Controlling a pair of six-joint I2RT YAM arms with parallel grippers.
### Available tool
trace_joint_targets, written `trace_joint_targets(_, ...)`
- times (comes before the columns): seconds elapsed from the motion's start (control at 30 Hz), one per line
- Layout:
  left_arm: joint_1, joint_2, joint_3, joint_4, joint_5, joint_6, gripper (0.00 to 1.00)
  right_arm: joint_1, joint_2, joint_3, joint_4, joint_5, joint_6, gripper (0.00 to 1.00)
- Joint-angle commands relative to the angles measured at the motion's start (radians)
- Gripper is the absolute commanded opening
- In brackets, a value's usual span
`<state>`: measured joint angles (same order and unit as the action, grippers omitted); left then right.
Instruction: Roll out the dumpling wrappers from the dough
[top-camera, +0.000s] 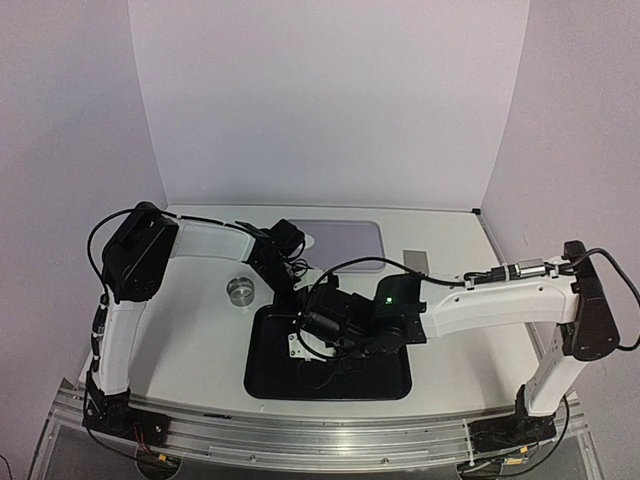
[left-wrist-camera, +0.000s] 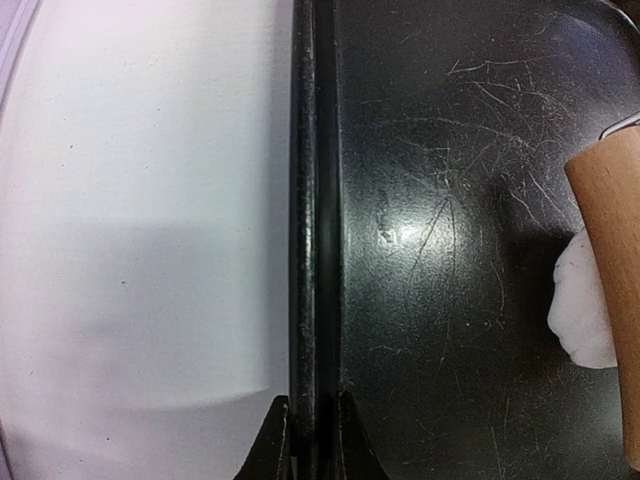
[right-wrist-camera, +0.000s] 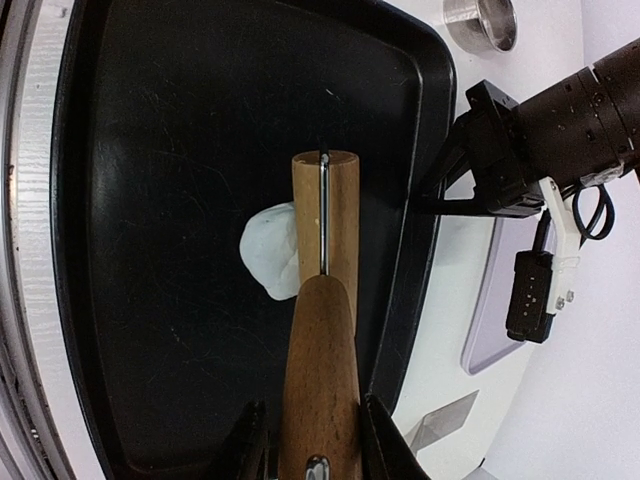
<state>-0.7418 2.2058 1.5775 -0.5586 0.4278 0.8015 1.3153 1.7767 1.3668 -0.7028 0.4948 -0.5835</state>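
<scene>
A soft white lump of dough (right-wrist-camera: 268, 250) lies on the black tray (right-wrist-camera: 180, 150), partly under the wooden rolling pin (right-wrist-camera: 325, 210). My right gripper (right-wrist-camera: 315, 440) is shut on the pin's darker wooden handle, and the roller rests over the lump's right side. In the left wrist view the dough (left-wrist-camera: 580, 310) and the pin (left-wrist-camera: 610, 250) show at the right edge. My left gripper (left-wrist-camera: 312, 440) is shut on the tray's raised rim (left-wrist-camera: 305, 200), one finger on each side. From above, the left gripper sits at the tray's (top-camera: 270, 370) far edge and the right one over the tray. No dumpling wrappers are in view.
A small round metal cutter (top-camera: 240, 290) stands on the white table left of the black tray. A lavender tray (top-camera: 345, 240) lies behind it, with a flat grey piece (top-camera: 415, 260) to its right. White walls close in the table's back and sides.
</scene>
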Motion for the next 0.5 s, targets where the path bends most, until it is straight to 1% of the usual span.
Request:
trace_joint_targets(0.0, -0.005, -0.003, -0.031, 0.095, -0.168, -0.007, 0.00, 0.034, 0.008, -0.044, -0.079, -0.035, -0.003, 0.00)
trace_joint_targets(0.1, -0.005, -0.005, -0.033, 0.100, -0.183, -0.006, 0.00, 0.066, 0.007, -0.059, -0.123, -0.047, 0.007, 0.00)
trace_joint_targets(0.2, -0.006, -0.005, -0.035, 0.106, -0.195, 0.001, 0.00, 0.073, 0.017, -0.064, -0.132, -0.054, 0.013, 0.00)
trace_joint_targets(0.33, -0.005, -0.003, -0.033, 0.111, -0.196, 0.012, 0.00, 0.061, 0.110, 0.003, -0.126, -0.033, -0.036, 0.00)
trace_joint_targets(0.47, -0.006, -0.004, -0.023, 0.113, -0.183, 0.003, 0.00, 0.066, 0.109, 0.010, -0.131, -0.037, 0.003, 0.00)
